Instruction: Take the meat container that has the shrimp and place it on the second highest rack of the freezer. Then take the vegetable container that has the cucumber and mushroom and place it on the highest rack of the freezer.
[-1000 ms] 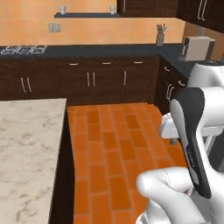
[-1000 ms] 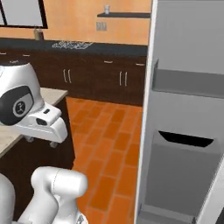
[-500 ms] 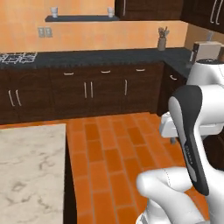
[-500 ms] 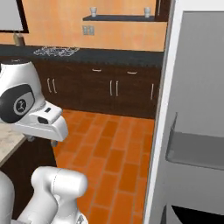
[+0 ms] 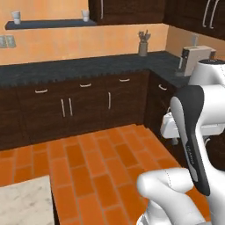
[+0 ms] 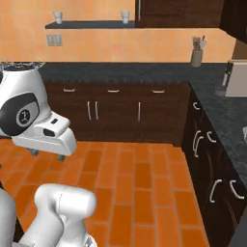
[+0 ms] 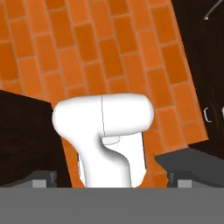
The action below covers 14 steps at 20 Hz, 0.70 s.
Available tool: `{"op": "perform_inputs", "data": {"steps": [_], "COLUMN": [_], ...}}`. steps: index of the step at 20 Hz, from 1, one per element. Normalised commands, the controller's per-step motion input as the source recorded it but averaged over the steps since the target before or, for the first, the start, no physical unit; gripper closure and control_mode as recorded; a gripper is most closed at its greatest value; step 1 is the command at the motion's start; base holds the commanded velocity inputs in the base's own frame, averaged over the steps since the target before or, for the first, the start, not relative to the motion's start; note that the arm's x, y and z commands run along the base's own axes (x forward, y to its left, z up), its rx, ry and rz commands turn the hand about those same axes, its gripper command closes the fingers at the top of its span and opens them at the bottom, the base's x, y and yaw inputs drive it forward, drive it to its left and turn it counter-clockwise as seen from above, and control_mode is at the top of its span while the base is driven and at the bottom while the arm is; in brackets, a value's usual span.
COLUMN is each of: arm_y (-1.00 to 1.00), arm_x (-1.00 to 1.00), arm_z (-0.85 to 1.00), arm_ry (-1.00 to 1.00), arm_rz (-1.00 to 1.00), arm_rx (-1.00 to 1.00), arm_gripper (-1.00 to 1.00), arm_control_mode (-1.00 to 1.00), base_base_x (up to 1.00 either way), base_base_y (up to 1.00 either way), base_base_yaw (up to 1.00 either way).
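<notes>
My gripper [image 7: 113, 177] is open, and nothing sits between its dark fingertips [image 7: 189, 164]. It points down at the orange brick floor [image 7: 109, 52]. In the right base view the gripper [image 6: 47, 155] hangs under the white hand, well above the floor, beside the arm's upper joint. The meat container, the shrimp, the vegetable container, the cucumber, the mushroom and the freezer are out of view.
Dark wooden cabinets [image 5: 88, 105] under a black counter [image 5: 79, 66] run along the back wall and turn down the right side [image 6: 212, 144]. A marble island corner [image 5: 24, 202] lies at lower left. A utensil holder [image 5: 143, 46] and a small appliance [image 5: 193, 59] stand on the counter.
The whole picture has slid left as the base turned right: the freezer has left the right base view and the island has nearly left the left one. The gripper stays open.
</notes>
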Motion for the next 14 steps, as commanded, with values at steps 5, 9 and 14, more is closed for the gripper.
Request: {"op": "perform_inputs", "data": {"steps": [5, 9, 14], "arm_y": [0.0, 0.0, 0.0], "arm_x": [0.0, 0.0, 0.0], "arm_z": [0.0, 0.0, 0.0], "arm_ry": [0.0, 0.0, 0.0], "arm_rz": [0.0, 0.0, 0.0], "arm_rx": [0.0, 0.0, 0.0], "arm_gripper": [-1.0, -1.0, -1.0], "arm_control_mode": [1.0, 1.0, 1.0], "base_base_x": [1.0, 0.86, 0.6], "base_base_y": [0.11, 0.14, 0.28], "base_base_yaw": [-0.45, -0.58, -0.7]}}
